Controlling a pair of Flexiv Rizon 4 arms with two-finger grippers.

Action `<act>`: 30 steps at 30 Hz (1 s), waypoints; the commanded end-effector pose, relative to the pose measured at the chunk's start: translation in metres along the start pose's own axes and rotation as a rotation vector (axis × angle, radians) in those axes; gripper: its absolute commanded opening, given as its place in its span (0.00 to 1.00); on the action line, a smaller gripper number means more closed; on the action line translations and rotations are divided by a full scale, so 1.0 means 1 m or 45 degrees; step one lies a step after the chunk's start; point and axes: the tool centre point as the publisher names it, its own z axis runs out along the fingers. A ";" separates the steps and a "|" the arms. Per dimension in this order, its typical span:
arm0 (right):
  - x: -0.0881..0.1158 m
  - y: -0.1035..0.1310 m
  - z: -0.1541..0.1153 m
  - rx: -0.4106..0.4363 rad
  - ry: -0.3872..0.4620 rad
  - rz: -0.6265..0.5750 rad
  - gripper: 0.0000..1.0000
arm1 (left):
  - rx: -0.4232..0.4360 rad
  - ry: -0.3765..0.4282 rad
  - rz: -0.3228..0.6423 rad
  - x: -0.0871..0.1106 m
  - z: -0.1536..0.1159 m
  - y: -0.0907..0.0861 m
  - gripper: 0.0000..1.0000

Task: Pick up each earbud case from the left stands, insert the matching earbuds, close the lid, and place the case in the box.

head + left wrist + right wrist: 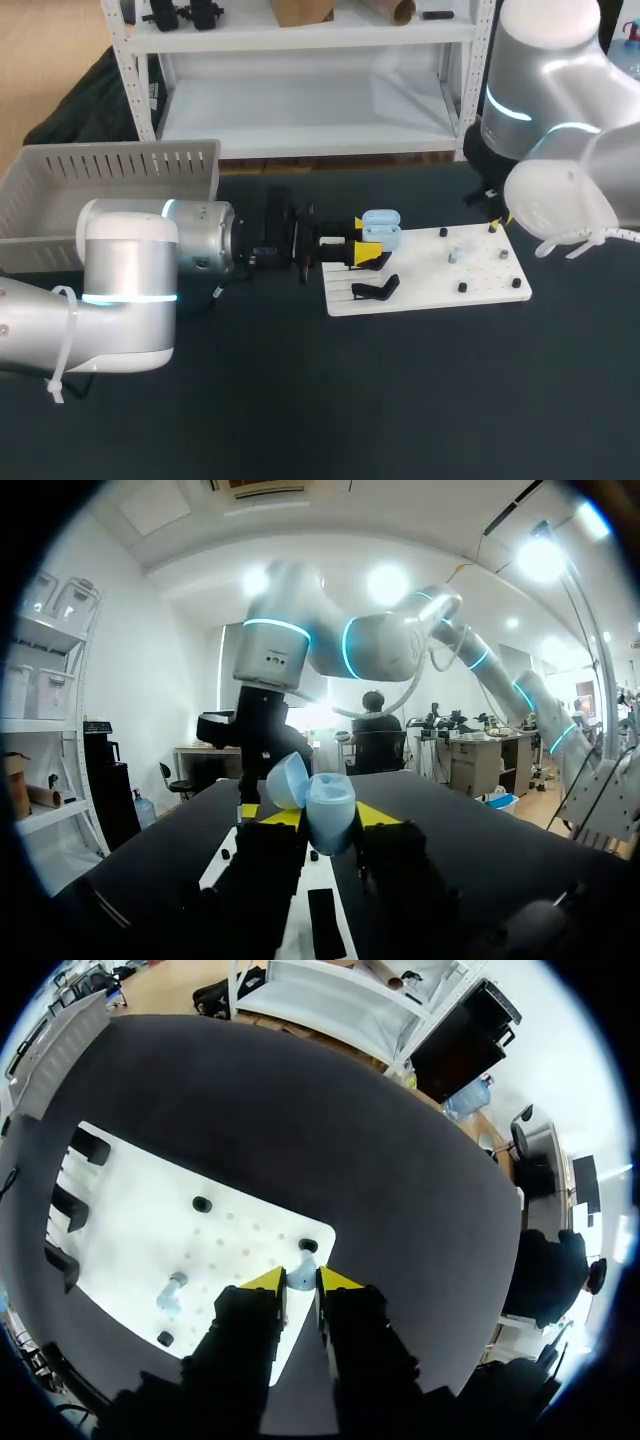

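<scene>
The left gripper point(320, 818) pinches a pale blue earbud case point(330, 810) between its yellow tips. The case's lid point(285, 780) stands open, tilted to one side. Just ahead of and below this gripper, a white board point(420, 282) lies on the dark counter point(400, 400). Black stands point(375, 290) sit on the end of the board nearest this gripper. A grey box point(110, 180) sits well behind the gripper, beside its arm.

The right gripper point(300, 1282) hangs over the board's far corner. Its tips are pressed close on a small pale blue earbud point(299, 1277). A second earbud point(172, 1295) rests on the board beside this gripper, among small black pegs point(202, 1203).
</scene>
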 end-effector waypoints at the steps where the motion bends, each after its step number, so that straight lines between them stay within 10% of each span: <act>1: 0.020 0.007 -0.029 0.030 -0.041 0.022 0.00 | -0.005 -0.002 0.002 0.000 -0.001 -0.001 0.00; 19: 0.069 0.106 -0.183 0.013 0.054 0.258 0.00 | -0.005 -0.002 0.002 0.000 -0.001 -0.001 0.00; 30: 0.077 0.154 -0.205 -0.020 0.013 0.331 0.00 | -0.005 -0.002 0.002 0.000 -0.001 -0.001 0.00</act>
